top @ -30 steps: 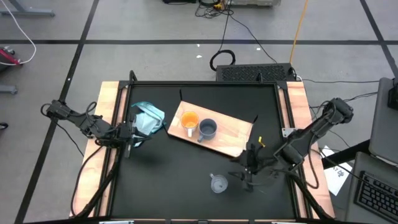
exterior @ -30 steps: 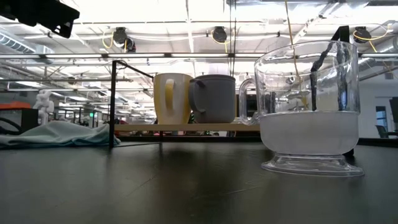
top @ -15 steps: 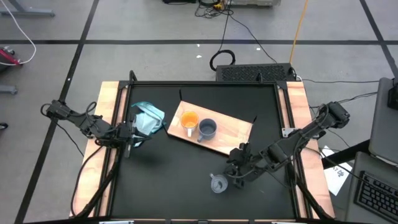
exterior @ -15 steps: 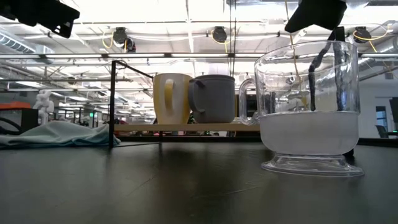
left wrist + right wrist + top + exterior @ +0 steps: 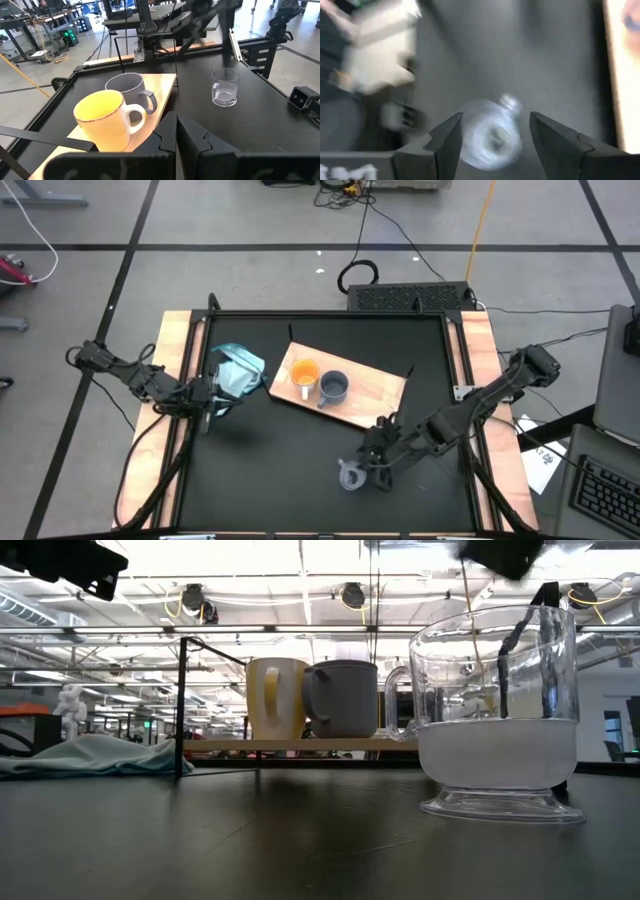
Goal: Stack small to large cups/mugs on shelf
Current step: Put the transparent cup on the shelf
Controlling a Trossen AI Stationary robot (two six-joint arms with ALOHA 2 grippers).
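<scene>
- On the shelf [image 5: 375, 395]: orange mug [image 5: 304, 374] and blue-grey mug [image 5: 333, 387] side by side at its cloth-side end, other end bare.
- Clear cup [image 5: 350, 475] off the shelf, near the table's front edge.
- Right gripper [image 5: 372, 468] above the clear cup, fingers spread, gripping nothing.
- Left gripper [image 5: 207, 406] clenched shut, empty, by the teal cloth [image 5: 238, 371].

Orange mug [image 5: 304, 373], pale handle; blue-grey mug [image 5: 334, 387]; clear cup [image 5: 350, 476]; light-wood shelf [image 5: 375, 395]; teal cloth [image 5: 238, 371]; black bench [image 5: 280, 460].
</scene>
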